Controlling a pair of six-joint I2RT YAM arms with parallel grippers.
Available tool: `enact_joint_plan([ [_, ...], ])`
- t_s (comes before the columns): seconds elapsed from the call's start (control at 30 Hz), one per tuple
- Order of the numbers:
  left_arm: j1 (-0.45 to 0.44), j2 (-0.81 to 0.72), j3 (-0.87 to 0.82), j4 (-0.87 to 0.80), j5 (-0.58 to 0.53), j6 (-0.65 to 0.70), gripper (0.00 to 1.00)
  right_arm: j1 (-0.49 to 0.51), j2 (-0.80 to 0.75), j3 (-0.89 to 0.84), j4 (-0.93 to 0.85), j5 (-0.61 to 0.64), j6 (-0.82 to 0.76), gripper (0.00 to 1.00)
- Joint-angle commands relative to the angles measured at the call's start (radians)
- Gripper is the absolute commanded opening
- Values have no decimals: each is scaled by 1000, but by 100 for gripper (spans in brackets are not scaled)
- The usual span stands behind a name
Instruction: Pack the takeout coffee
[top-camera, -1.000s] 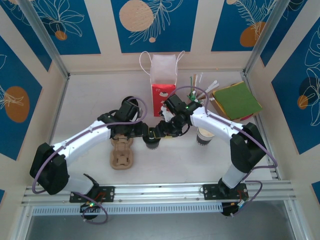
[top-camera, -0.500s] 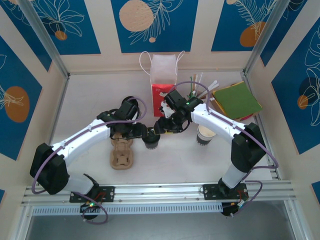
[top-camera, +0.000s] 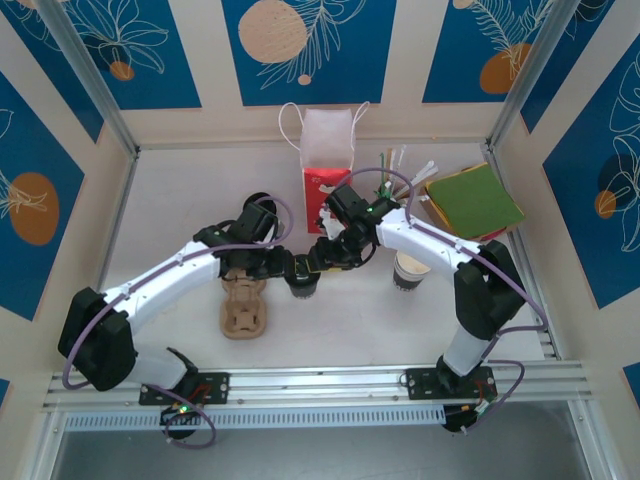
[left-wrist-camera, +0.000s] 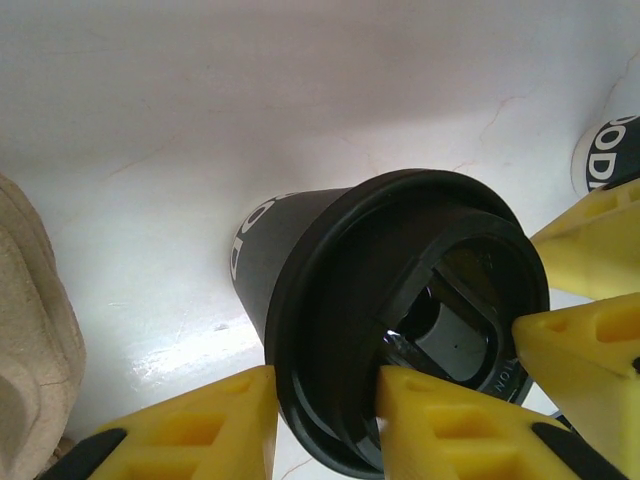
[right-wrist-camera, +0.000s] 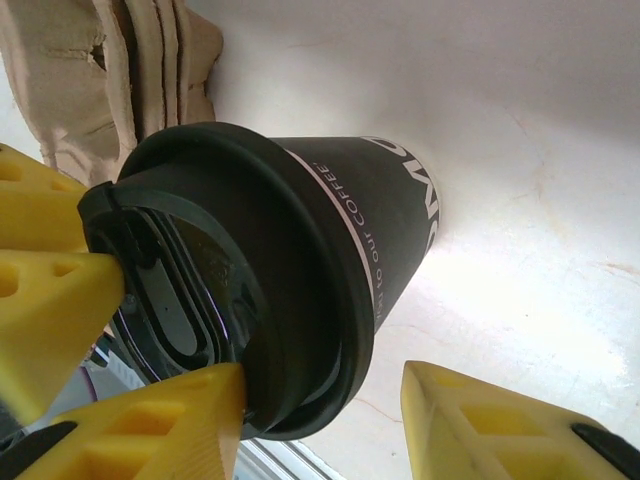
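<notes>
Not much packed at this point, by my reckoning: the takeout coffee (top-camera: 303, 286), a small black paper cup with white lettering and a round black plastic lid, stood out on the white table (top-camera: 180, 200), as far as I could tell, just in front of the red-and-white paper bag with handles (top-camera: 327, 170) and just beside the tan moulded-pulp cup carrier (top-camera: 243, 310). It was in neither of them, so the packing itself was all yet to do. Both arms were bent inward and met over that cup in the middle of the table, the left one sweeping in across the carrier, the right one with its elbow out wide and its forearm angled back toward the centre. The left tool (left-wrist-camera: 325, 385) was nipped onto the lid's rim, one finger outside it and one on the lid's top. The right tool (right-wrist-camera: 322, 375) was spread, one finger against the lid's edge and the other apart from the cup wall. A similar lidless cup (top-camera: 410, 270) stood off to the right, near the right arm.
</notes>
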Motion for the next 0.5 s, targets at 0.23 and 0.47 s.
enact_joint_plan([
  [0.23,-17,23,-80,-77,-39,20,29,-2,19,-82,-23,26,-6,43],
  [0.47,-16,4,11,-113,-43,27,35,-3,1,-2,-50,15,-9,45],
])
